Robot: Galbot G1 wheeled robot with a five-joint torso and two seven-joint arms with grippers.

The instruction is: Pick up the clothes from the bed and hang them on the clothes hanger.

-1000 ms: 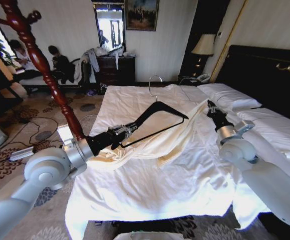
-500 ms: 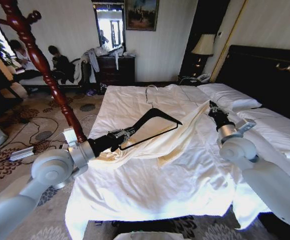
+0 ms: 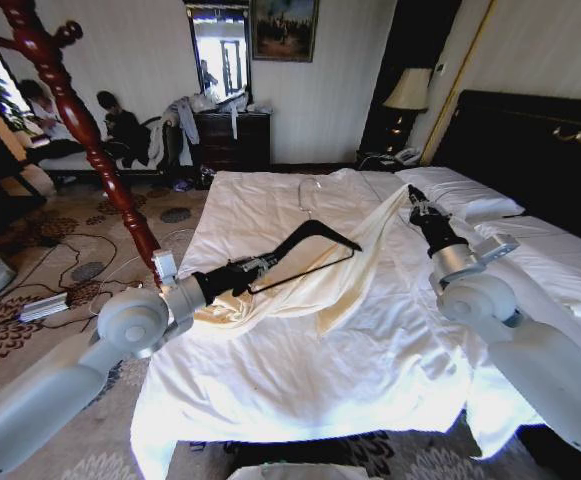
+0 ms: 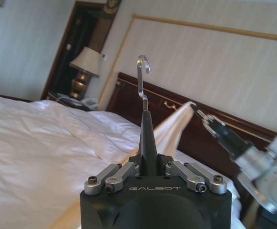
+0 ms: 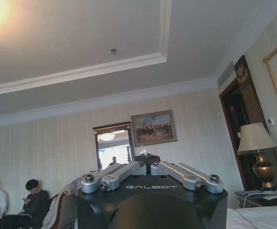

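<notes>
The bed [image 3: 300,385] with its white quilt spreads out in front of me in the head view. My left gripper [image 3: 253,268] grips one end of the black clothes hanger [image 3: 315,240], which it holds low over the quilt, the silvery hook [image 3: 308,192] pointing up. In the left wrist view the hanger [image 4: 146,138] stands between the fingers. A cream garment [image 3: 320,285] drapes from my right gripper [image 3: 411,192], shut on its upper edge, down past the hanger to the quilt. The right gripper [image 4: 200,113] lifts the cloth [image 4: 171,131] in front of the headboard.
A turned red wooden post [image 3: 85,130] rises at the left, close to my left arm. The black headboard [image 3: 540,150] and white pillows [image 3: 460,195] lie at the right. A lamp [image 3: 407,90] and dark dresser [image 3: 232,138] stand by the far wall. Cables [image 3: 75,250] cross the carpet.
My right gripper has lifted the garment's edge higher and farther away. The left arm has pushed forward, and the hanger has tipped lower toward the cloth.
</notes>
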